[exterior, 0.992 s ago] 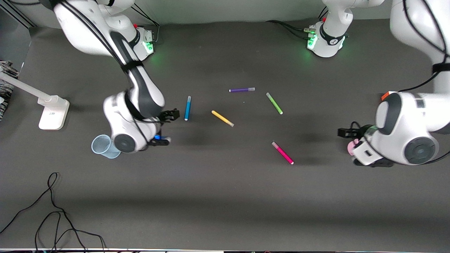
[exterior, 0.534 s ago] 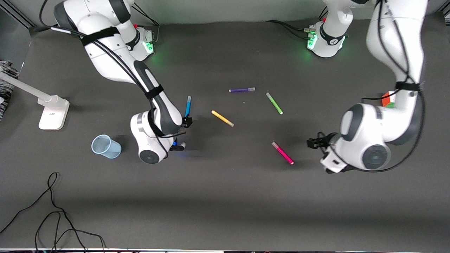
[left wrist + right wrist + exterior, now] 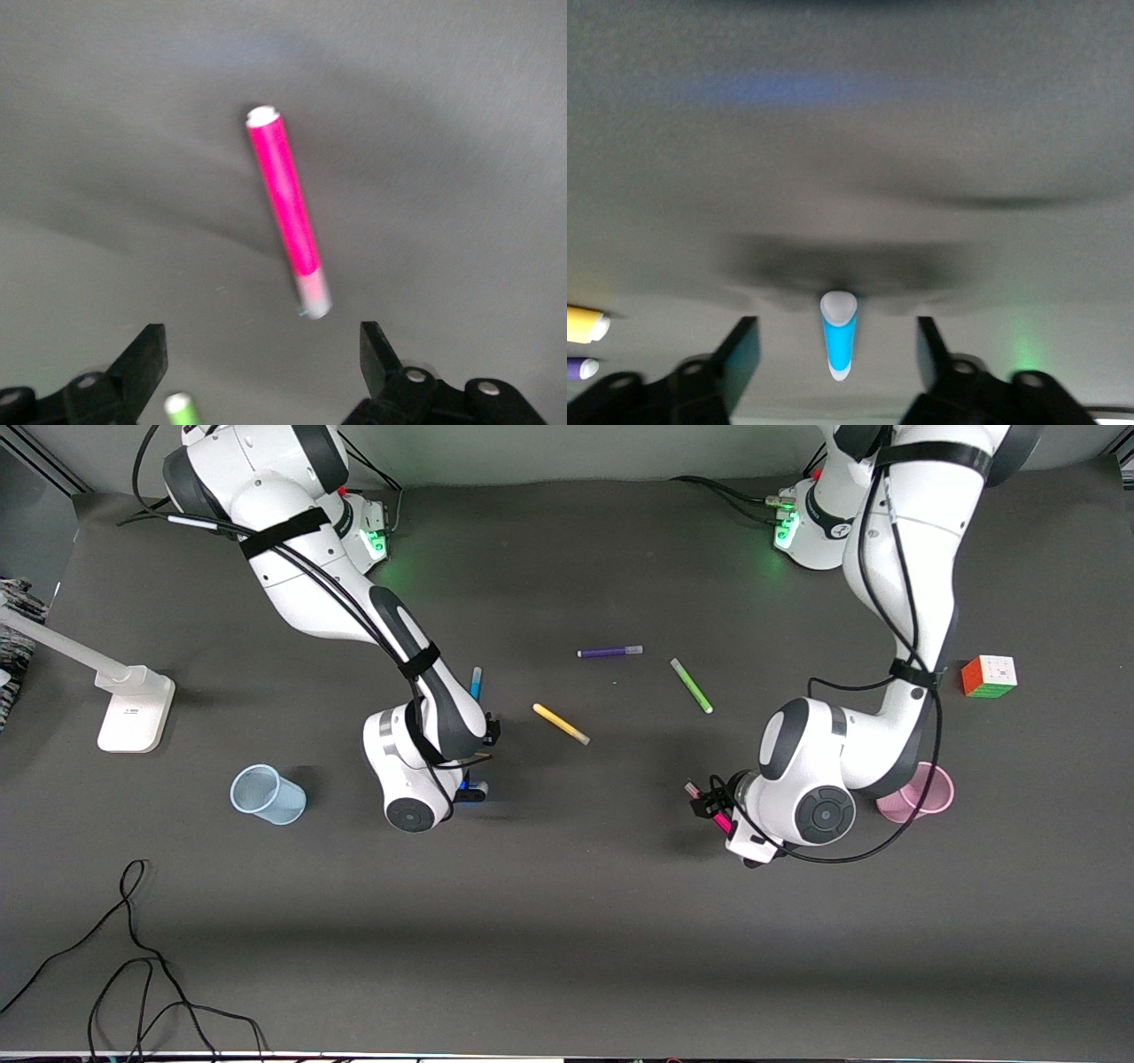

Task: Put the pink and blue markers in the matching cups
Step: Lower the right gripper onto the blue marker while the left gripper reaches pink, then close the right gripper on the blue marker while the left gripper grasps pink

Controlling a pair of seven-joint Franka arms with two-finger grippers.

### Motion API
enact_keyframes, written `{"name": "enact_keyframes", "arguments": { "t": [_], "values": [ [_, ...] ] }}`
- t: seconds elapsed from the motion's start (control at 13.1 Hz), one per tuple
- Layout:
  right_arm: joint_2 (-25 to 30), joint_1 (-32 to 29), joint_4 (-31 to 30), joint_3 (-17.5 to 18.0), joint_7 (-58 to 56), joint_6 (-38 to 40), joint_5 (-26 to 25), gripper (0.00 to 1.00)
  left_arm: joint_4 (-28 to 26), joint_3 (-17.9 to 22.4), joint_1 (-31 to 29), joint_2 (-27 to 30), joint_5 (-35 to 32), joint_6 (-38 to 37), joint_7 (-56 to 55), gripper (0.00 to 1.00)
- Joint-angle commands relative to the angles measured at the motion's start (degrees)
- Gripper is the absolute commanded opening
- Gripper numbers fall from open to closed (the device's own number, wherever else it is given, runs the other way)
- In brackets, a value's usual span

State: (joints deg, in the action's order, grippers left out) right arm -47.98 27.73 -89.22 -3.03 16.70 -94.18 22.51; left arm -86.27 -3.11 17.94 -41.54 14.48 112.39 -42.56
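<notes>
1. Both grippers are spread wide and empty, each poised over its own marker: the left gripper [image 3: 257, 372] over the pink marker [image 3: 285, 215], the right gripper [image 3: 837, 354] over the blue marker [image 3: 838, 335]
2. From the left wrist camera the pink marker lies flat on the table [image 3: 567, 921], slanted a little against the line between the two fingers [image 3: 142, 359], its pale end toward the gap; the pairing looks chosen so that each arm works the marker at its own end of the table
3. From the right wrist camera the blue marker sits centred between the dark fingers [image 3: 740, 350], pointing straight away from the camera, so closing across its slim body should catch it squarely
4. In the front view most of each marker is hidden under a wrist; only the blue one's tip farther from the camera and a short stretch of the pink one show
5. The pale blue cup [image 3: 267, 794] stands upright toward the right arm's end, the pale pink cup [image 3: 921, 793] toward the left arm's end, each well placed for a short carry by its own arm
6. The yellow marker [image 3: 561, 724], green marker [image 3: 691, 685] and purple marker [image 3: 609, 652] lie between the arms, well apart from both targets, and are not wanted
7. The colour cube [image 3: 989, 676] lies farther from the camera than the pink cup; nothing has been lifted yet, so the task appears to be at its first grasp
</notes>
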Motion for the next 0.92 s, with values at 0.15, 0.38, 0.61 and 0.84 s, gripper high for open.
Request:
{"name": "enact_keyframes", "arguments": {
  "t": [0.15, 0.38, 0.61, 0.84],
  "values": [
    [-0.6, 0.3, 1.3, -0.5, 1.2, 0.2, 1.3, 0.17, 1.4, 0.7, 3.8, -3.3, 1.0, 6.0, -6.2, 0.83],
    [-0.5, 0.3, 1.3, -0.6, 1.4, 0.2, 1.3, 0.00, 0.4, 0.7, 3.7, -3.5, 0.8, 6.1, -5.4, 0.63],
    [1.7, -0.5, 4.9, -1.3, 7.4, 1.0, 1.1, 0.00, -1.0, 0.7, 3.7, -3.7, 0.6, 6.7, -5.0, 0.59],
    [9.2, 0.1, 4.9, -5.0, 9.7, 1.0, -1.7, 0.00, -2.4, 0.7, 3.6, -3.7, 0.6, 8.3, -5.0, 0.48]
  ]
}}
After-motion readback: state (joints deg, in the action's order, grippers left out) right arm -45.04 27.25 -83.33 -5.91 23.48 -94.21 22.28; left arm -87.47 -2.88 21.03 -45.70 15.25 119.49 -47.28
